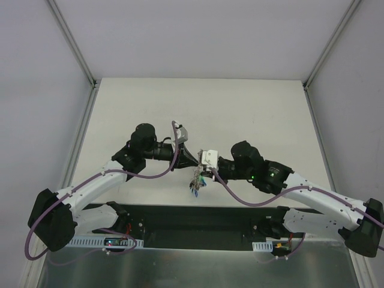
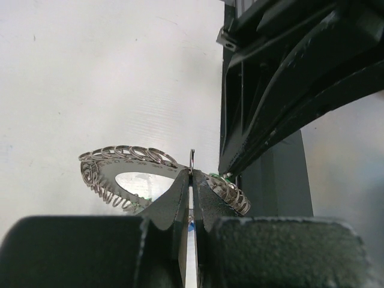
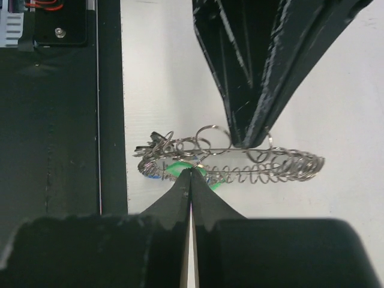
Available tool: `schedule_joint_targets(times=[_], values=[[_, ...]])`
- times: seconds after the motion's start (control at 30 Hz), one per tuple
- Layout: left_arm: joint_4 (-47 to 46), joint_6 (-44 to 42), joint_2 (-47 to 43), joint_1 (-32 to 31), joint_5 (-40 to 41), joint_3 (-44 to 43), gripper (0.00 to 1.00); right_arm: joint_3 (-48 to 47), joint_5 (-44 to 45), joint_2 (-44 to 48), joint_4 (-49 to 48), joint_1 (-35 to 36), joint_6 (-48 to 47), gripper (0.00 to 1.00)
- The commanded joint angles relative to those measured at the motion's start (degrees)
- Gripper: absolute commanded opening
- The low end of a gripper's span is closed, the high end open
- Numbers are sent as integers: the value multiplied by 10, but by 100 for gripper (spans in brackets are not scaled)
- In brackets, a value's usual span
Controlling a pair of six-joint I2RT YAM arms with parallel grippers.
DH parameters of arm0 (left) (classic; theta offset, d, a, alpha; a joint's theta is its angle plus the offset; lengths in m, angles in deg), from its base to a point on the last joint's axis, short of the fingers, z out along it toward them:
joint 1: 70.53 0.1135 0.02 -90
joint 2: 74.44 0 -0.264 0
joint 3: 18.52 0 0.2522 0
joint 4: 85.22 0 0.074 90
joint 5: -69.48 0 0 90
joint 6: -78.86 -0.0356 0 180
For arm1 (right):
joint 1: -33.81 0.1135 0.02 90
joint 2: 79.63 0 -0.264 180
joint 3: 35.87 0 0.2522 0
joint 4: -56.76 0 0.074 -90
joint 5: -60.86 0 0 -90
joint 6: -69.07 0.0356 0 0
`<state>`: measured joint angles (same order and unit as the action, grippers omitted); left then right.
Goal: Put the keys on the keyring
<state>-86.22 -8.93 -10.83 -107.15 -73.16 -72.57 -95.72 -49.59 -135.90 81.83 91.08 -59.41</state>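
The keyring [image 2: 101, 170] sits between left fingers [image 2: 171, 207] and right fingers [image 3: 174, 201], keys [image 3: 173, 170] seemingly beneath.

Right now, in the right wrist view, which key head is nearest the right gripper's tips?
The green head: it sits right at the shut tips of the right gripper. The blue head hangs further left on the keyring.

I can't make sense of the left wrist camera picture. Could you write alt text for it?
The left gripper, its dark fingers shut, pinches the near rim of a flat grey keyring fringed with small wire loops, seen almost edge-on. The right gripper reaches down from the upper right to the ring's right edge, over a white table.
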Motion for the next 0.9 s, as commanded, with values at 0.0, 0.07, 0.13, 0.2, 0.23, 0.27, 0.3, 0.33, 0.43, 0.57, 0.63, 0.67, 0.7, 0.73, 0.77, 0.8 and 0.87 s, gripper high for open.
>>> schedule_joint_targets(times=[0.0, 0.07, 0.13, 0.2, 0.23, 0.27, 0.3, 0.33, 0.43, 0.57, 0.63, 0.67, 0.7, 0.73, 0.77, 0.8, 0.87], values=[[-70, 16, -33, 8, 2, 4, 0, -28, 13, -2, 15, 11, -9, 1], [-71, 15, -33, 8, 1, 4, 0, -23, 19, 1, 13, 12, -3, 1], [-71, 14, -35, 8, 1, 6, 0, -18, 26, 9, -1, 12, 4, 1], [-71, 10, -38, 8, 2, 7, 0, -6, 31, 16, -13, 12, 14, 1], [-71, 7, -38, 8, 3, 7, 0, -4, 37, 21, -19, 11, 17, 2], [-71, 3, -39, 8, 5, 10, 0, -1, 41, 23, -20, 10, 24, 1], [-69, 0, -40, 8, 5, 10, 0, 1, 44, 25, -21, 11, 27, 1], [-62, -13, -42, 8, 3, 11, 0, 3, 53, 27, -25, 10, 32, 1], [-44, -54, -46, 8, -4, 10, 0, 17, 61, 40, -33, 6, 47, 1], [2, -95, -56, 9, 19, 8, 0, 21, 79, 42, -29, -11, 79, 1], [23, -106, -66, 9, 50, 7, 0, 10, 104, 19, -3, -30, 125, 1], [33, -108, -72, 9, 66, 6, 0, 9, 115, 12, 6, -35, 141, 1], [57, -109, -86, 9, 80, 5, 0, 10, 124, -3, 13, -37, 153, 3], [70, -114, -93, 9, 112, 3, 0, 13, 143, -9, 24, -39, 183, 8], [87, -115, -101, 9, 129, -1, 0, 16, 157, -19, 27, -39, 199, 18], [117, -118, -117, 9, 148, -3, 0, 18, 167, -26, 29, -40, 217, 21], [145, -127, -140, 9, 190, -9, 0, 21, 200, -54, 30, -46, 270, 25]])
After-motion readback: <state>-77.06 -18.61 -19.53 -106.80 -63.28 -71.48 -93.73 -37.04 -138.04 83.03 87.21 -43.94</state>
